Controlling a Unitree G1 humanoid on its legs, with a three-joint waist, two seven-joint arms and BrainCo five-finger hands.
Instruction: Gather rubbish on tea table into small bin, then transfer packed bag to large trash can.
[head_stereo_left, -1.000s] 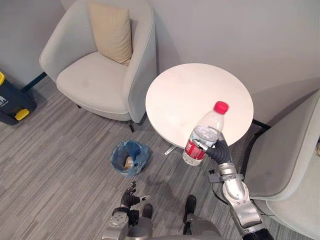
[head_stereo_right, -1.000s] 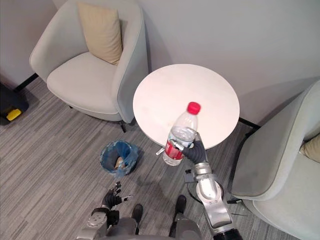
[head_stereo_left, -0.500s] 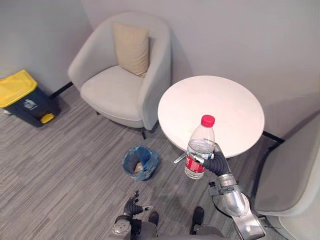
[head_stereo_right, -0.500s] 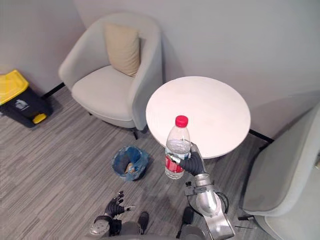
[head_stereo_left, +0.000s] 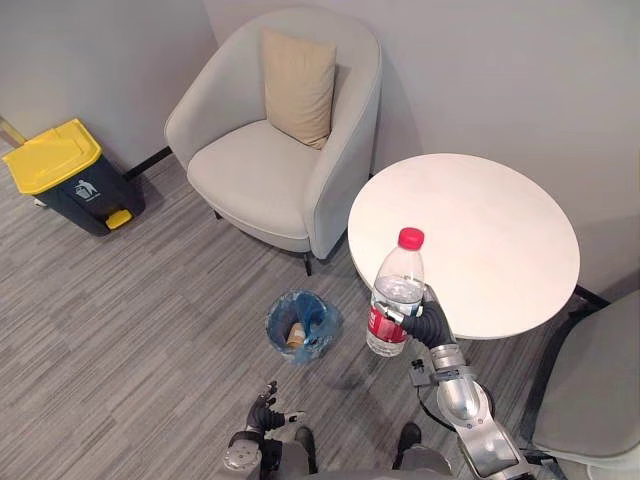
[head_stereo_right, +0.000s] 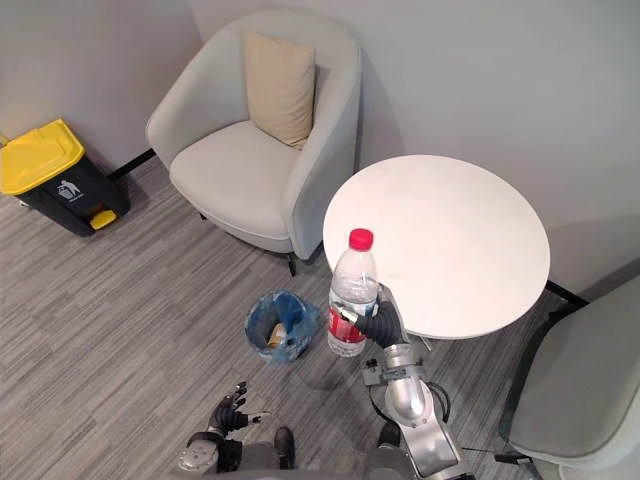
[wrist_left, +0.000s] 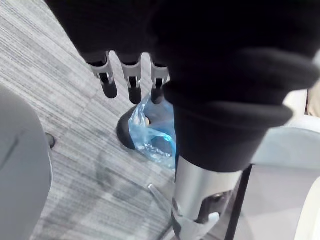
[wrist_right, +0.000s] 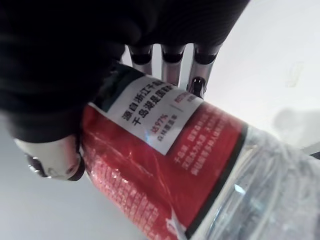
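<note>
One bottle (wrist_right: 200, 190), label (wrist_right: 150, 120) print plain from right wrist.

An office lounge: grey armchair (head_stereo_left: 285, 150) with cushion (head_stereo_left: 298, 85), round tea table (head_stereo_left: 480, 235), striped carpet (head_stereo_left: 130, 300).

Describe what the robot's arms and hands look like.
The right arm is silver-grey, built of rounded segments. The right hand and left hand have dark ribbed covers over the back and wrist. The fingers are silver with dark tips.
</note>
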